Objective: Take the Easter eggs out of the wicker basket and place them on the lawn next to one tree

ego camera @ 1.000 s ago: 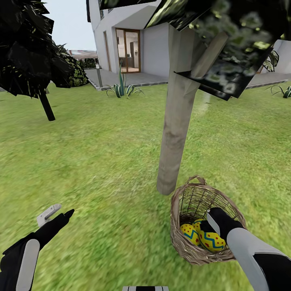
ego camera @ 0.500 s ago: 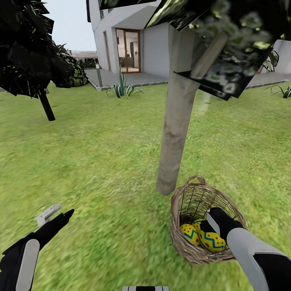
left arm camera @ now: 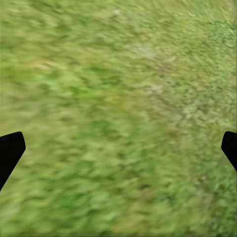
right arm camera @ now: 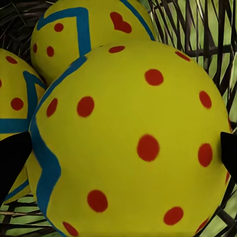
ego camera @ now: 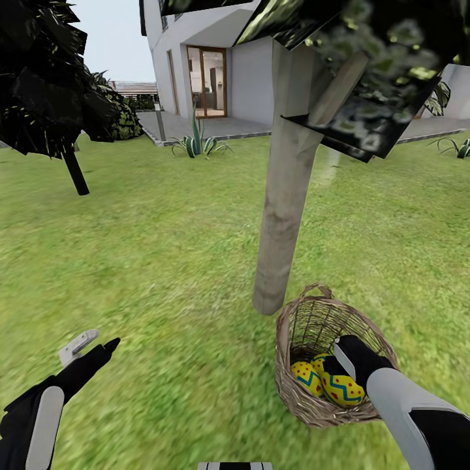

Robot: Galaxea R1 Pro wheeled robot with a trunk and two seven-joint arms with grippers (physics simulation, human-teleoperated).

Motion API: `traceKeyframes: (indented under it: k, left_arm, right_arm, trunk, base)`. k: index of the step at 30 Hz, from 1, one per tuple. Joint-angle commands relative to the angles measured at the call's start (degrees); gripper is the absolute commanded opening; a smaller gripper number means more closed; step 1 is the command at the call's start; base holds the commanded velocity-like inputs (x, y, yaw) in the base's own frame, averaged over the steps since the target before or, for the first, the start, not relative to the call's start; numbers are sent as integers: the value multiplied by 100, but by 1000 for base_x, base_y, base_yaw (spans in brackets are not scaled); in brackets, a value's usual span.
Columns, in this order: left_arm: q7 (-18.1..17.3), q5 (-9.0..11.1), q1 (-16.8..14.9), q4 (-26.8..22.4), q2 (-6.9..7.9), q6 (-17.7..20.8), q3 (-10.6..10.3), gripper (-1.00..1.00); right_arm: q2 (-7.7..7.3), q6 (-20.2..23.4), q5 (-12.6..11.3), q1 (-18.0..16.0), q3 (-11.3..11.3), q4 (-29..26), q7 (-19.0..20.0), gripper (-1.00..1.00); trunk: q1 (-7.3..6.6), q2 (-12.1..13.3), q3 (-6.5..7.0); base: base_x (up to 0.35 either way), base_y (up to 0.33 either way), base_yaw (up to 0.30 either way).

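I had my right gripper [ego camera: 347, 358] spread wide around an egg [right arm camera: 133, 143] inside the basket [ego camera: 295, 385] beside the tree [ego camera: 282, 215]; left gripper [ego camera: 91, 344] hung open over lawn [ego camera: 163, 261].

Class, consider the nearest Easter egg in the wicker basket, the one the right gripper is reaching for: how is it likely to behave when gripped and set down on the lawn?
The egg looks smooth and rounded, so the fingers may slip. On the lawn it would probably roll somewhat.
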Motion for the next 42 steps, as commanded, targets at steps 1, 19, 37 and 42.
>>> traceKeyframes:
  k: [1,19,37,42]
  left_arm:
    - [23,55,-4,-7,-7,33,12,100]
    - [15,40,-4,-7,-21,26,4,100]
    - [15,38,-4,11,-12,43,-180,100]
    - [15,38,-4,14,-5,43,-181,100]
  right_arm:
    - [-2,33,13,0,16,-11,-22,-100]
    - [21,7,-6,0,23,-70,2,-100]
    - [30,216,-295,0,-20,-525,479,-100]
    - [49,306,-379,0,-1,-614,487,-100]
  trunk:
    - [-4,0,17]
    - [-50,24,416]
    - [-96,48,815]
    - [-206,248,904]
  base:
    - [0,0,0]
    - [0,0,0]
    - [-11,0,0]
    - [-296,0,0]
